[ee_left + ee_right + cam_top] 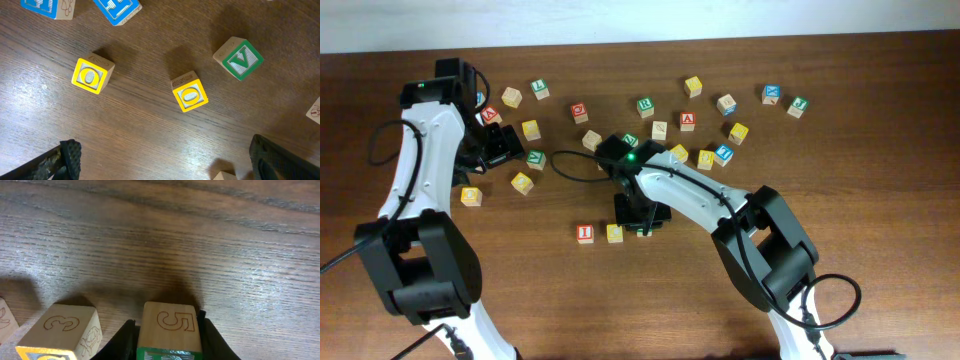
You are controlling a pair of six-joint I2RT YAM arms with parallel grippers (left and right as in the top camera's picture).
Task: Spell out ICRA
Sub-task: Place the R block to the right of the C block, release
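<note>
Green-faced block [169, 321] is being pinched by the right claw [642, 222], right of the red I block [585, 233]. Setting it down skewed is risking knocking the yellow block [614, 233] between them. The left claw [165, 160] is gaping, empty.

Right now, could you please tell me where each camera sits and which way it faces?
Overhead: above the table, looking straight down at blocks; left arm and right arm show.
Left wrist: facing down at two O blocks and a V block; open left jaws at bottom corners.
Right wrist: low, looking down at the tabletop; right jaws grip the 5 block beside the 3 block.
Shared: overhead and right wrist both show the 3 block.
</note>
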